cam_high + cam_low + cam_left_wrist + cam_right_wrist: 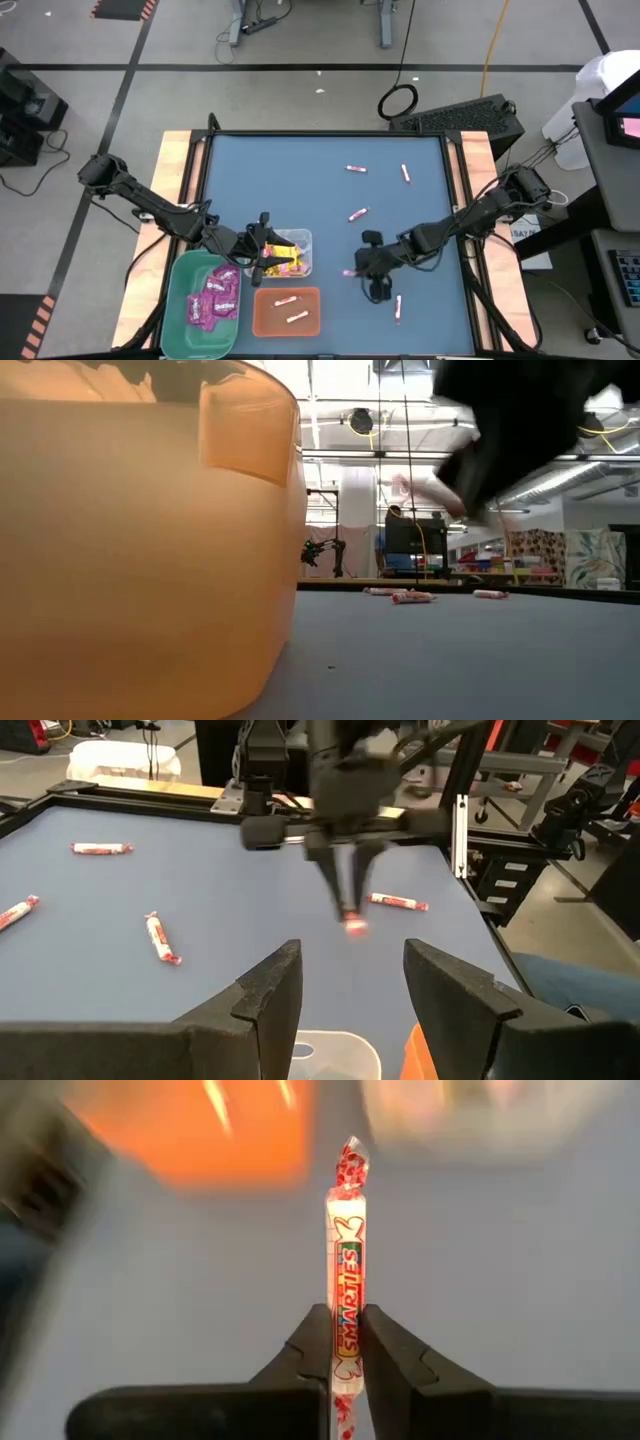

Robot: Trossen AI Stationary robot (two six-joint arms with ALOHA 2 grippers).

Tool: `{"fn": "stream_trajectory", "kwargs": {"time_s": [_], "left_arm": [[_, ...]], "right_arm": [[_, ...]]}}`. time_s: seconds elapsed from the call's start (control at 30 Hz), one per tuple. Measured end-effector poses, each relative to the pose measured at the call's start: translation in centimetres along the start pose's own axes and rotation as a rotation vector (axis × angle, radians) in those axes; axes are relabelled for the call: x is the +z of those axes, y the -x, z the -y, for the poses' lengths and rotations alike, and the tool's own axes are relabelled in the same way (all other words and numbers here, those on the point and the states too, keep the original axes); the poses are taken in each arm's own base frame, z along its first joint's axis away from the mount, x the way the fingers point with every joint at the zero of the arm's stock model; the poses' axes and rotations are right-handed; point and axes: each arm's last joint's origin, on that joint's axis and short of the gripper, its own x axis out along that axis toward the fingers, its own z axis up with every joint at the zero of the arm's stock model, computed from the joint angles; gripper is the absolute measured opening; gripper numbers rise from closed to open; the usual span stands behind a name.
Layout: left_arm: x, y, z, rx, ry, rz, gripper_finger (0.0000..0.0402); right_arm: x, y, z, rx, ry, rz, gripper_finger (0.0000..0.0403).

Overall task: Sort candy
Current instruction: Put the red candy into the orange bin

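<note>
We see the blue table top (300,190) spreading all round the right gripper (352,271), edged by pale wooden boards (172,190). Well beyond the gripper, past the table's far edge, lies a grey floor (300,100) crossed by black tape lines (300,67), with a coiled black cable (398,101) and a yellow cable (492,40) on it. In the low view, behind the gripper, we make out ceiling strip lights (330,415) and a patterned hanging (560,550).
</note>
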Motion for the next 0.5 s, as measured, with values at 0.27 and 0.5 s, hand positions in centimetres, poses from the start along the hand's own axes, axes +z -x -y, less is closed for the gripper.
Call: {"fn": "stream_trajectory", "kwargs": {"time_s": [0.27,0.5], "left_arm": [[0.2,0.1,0.3,-0.016,0.008,0.027,0.0183],[0.7,0.4,1.3,-0.057,-0.051,0.087,0.0183]], "right_arm": [[2.7,1.5,-4.5,0.010,0.096,0.485,0.0027],[4.1,3.4,-6.5,-0.072,0.157,0.776,0.0028]]}}
